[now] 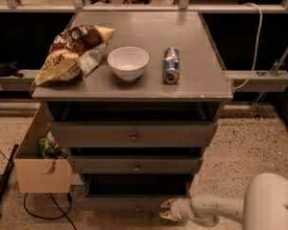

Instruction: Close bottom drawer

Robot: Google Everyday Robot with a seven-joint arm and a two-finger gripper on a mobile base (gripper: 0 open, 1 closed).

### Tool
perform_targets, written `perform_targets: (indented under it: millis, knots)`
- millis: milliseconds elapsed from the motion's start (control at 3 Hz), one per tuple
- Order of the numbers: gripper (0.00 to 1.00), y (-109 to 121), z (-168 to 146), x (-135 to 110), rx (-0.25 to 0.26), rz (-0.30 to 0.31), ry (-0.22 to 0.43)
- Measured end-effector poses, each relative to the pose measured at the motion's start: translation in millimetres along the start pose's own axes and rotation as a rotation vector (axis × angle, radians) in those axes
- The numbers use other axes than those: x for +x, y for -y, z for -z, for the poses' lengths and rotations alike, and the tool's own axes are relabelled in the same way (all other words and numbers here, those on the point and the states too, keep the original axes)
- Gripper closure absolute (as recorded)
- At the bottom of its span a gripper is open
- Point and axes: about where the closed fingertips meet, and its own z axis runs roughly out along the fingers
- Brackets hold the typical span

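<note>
The bottom drawer (129,202) is the lowest of three grey drawers in the cabinet. It stands pulled out, with its dark inside showing above its front panel and a small knob (138,208) at the centre. My gripper (166,211) is at the bottom of the view, right at the drawer's front panel, to the right of the knob. The white arm reaches in from the lower right.
The cabinet top (139,87) holds a chip bag (72,51), a white bowl (128,62) and a can lying on its side (171,65). A cardboard box (41,162) stands on the floor at the left, with cables beside it. The top drawer (133,134) and middle drawer (134,164) also stand slightly out.
</note>
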Motion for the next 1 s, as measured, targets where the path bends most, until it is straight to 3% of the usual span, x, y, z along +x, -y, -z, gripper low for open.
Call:
perform_targets:
  millis: [333,667,1000]
  knots:
    - [0.0,17.8,-6.6,-2.3,0.007,0.011,-0.015]
    - [0.0,42.2,-12.7,-4.5,0.028,0.018,-0.03]
    - [0.0,42.2,-12.8,-4.5,0.028,0.018,-0.03]
